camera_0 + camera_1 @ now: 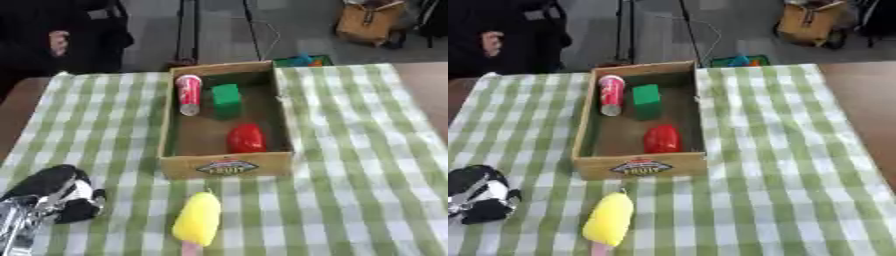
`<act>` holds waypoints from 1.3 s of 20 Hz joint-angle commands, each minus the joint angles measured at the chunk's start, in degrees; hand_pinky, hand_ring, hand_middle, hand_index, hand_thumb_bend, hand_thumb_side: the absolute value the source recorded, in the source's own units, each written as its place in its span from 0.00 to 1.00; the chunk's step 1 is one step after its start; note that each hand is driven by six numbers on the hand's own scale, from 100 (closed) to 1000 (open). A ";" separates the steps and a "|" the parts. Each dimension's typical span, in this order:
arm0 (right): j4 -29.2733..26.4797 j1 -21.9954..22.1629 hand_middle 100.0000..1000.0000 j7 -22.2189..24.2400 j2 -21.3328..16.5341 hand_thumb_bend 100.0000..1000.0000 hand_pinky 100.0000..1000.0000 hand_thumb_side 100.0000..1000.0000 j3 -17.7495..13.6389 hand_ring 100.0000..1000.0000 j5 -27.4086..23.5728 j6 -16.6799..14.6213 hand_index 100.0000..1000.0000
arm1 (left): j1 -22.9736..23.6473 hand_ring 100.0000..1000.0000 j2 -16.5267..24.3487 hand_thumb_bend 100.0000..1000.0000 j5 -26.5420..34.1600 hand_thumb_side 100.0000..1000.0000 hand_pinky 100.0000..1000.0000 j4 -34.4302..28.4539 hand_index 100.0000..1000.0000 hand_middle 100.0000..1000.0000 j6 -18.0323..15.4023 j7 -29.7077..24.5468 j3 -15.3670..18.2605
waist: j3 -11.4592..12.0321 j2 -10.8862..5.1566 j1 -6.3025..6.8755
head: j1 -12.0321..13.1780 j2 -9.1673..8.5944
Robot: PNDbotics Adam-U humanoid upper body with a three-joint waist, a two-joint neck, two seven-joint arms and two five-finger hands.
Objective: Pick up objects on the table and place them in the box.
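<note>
A cardboard box [226, 167] stands in the middle of the checked cloth. Inside it lie a red can [188, 94] at the back left, a green block [227, 100] beside it, and a red rounded object [247, 138] near the front right. A yellow ice-lolly-shaped toy [197, 219] with a pale stick lies on the cloth just in front of the box. My left hand [54, 194] rests at the lower left, fingers curled with nothing in them, well to the left of the yellow toy. My right hand shows in neither view.
The green-and-white checked cloth [367, 150] covers the table, with bare wood at the right edge. A green bin with coloured items [302, 60] stands just behind the box. A brown bag [372, 21] sits on the floor beyond.
</note>
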 commanded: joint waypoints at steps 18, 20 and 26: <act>-1.35 -0.70 0.24 -1.26 -0.84 0.00 0.36 0.72 -0.33 0.37 -0.95 -0.79 0.39 | 0.39 0.52 -1.40 0.00 -1.38 0.30 0.23 2.70 0.55 0.52 -0.32 -1.52 -0.74 | -0.25 0.00 -0.68 | -0.09 -0.89; -1.35 -0.72 0.24 -1.27 -0.84 0.00 0.36 0.72 -0.33 0.37 -0.98 -0.82 0.39 | 0.39 0.52 -1.43 0.00 -1.55 0.29 0.24 2.55 0.55 0.51 -0.25 -1.52 -0.76 | -0.29 0.02 -0.69 | -0.12 -0.92; -1.35 -0.77 0.24 -1.27 -0.88 0.00 0.36 0.72 -0.27 0.37 -1.13 -0.89 0.39 | 0.22 0.49 -1.46 0.00 -1.87 0.26 0.24 1.89 0.51 0.48 -0.05 -1.52 -0.73 | -0.25 -0.03 -0.72 | -0.19 -0.95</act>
